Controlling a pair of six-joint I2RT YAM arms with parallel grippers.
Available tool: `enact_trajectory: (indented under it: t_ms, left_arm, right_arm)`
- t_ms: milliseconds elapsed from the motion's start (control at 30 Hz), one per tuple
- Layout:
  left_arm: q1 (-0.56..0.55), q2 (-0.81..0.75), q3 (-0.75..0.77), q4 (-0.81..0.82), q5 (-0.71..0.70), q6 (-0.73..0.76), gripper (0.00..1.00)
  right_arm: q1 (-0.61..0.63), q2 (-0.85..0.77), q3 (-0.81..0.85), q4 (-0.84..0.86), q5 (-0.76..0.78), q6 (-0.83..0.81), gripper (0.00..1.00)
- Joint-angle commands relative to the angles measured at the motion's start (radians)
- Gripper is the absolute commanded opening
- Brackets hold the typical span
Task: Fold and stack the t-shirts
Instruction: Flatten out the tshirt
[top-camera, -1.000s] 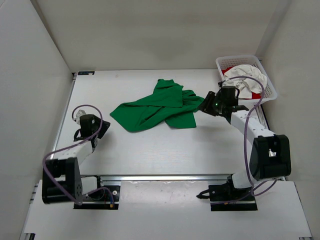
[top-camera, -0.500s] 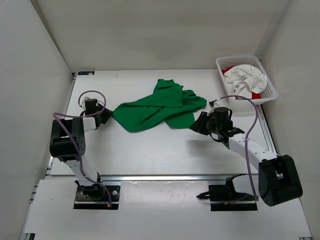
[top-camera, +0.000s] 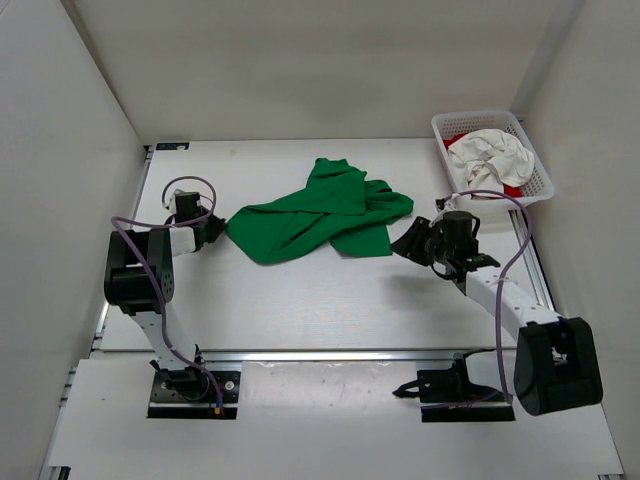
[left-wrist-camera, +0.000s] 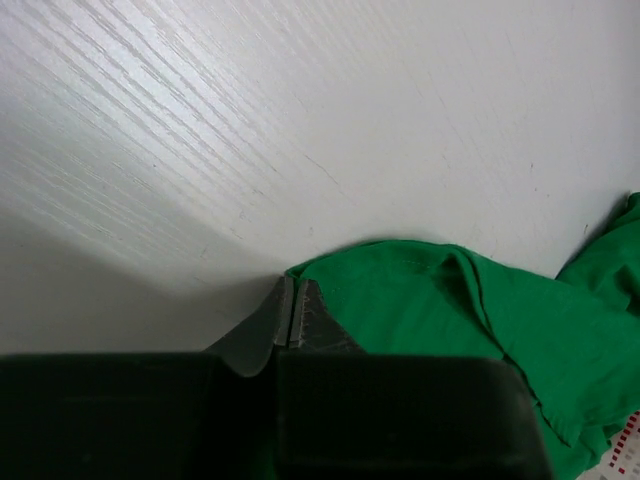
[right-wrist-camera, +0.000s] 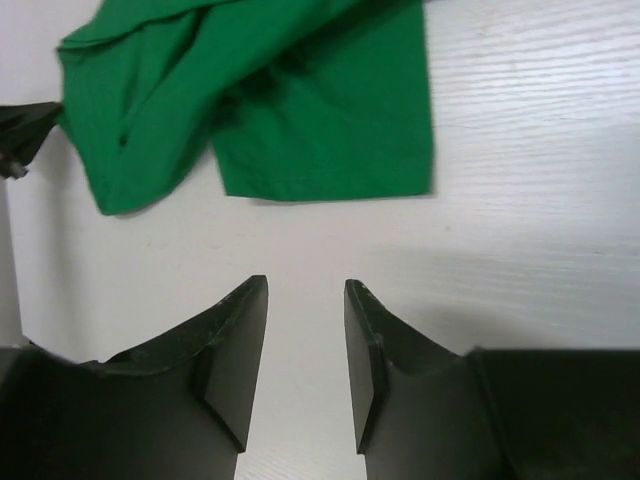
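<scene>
White surface (top-camera: 300, 310) overhead: green t-shirt (top-camera: 300, 220) lies crumpled centrally, toward twelve o'clock. Left wrist: left jaws look closed on its corner; pull outward gently. Right wrist: right jaws gape empty; hem (right-wrist-camera: 320, 188) at twelve o'clock wants grasping.

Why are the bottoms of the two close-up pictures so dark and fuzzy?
Left wrist view: the left gripper sits right at the lens, a dark soft-edged block, beside a broad grey shadow on the table; the green t-shirt is sharp. Right wrist view: the right gripper is likewise dark, faint shadow around it. Top view: even light, no glare.
</scene>
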Motion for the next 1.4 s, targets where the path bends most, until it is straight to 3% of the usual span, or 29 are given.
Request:
enact_trajectory:
  t_ms: [0, 200, 567, 800, 967, 1367]
  left_arm:
    - [0.006, -0.022, -0.020, -0.028, -0.018, 0.013, 0.00]
    - [-0.005, -0.133, -0.071, -0.024, -0.041, 0.018, 0.00]
    - [-0.064, -0.483, -0.258, -0.099, -0.096, 0.024, 0.00]
    - [-0.066, -0.535, -0.309, -0.076, -0.044, 0.002, 0.00]
    - [-0.083, -0.542, -0.335, -0.055, -0.047, -0.002, 0.00]
    - [-0.093, -0.545, -0.366, -0.010, -0.026, -0.021, 0.00]
  right_arm:
    - [-0.018, 0.072, 0.099, -0.092, 0.023, -0.027, 0.36]
    - [0.000, 0.243, 0.213, -0.197, 0.044, -0.035, 0.39]
    - [-0.012, 0.502, 0.432, -0.344, 0.126, -0.014, 0.41]
    - [-0.055, 0.569, 0.475, -0.387, 0.088, 0.022, 0.41]
    - [-0.018, 0.621, 0.542, -0.467, 0.138, 0.011, 0.37]
    - [-0.020, 0.665, 0.560, -0.499, 0.097, 0.019, 0.23]
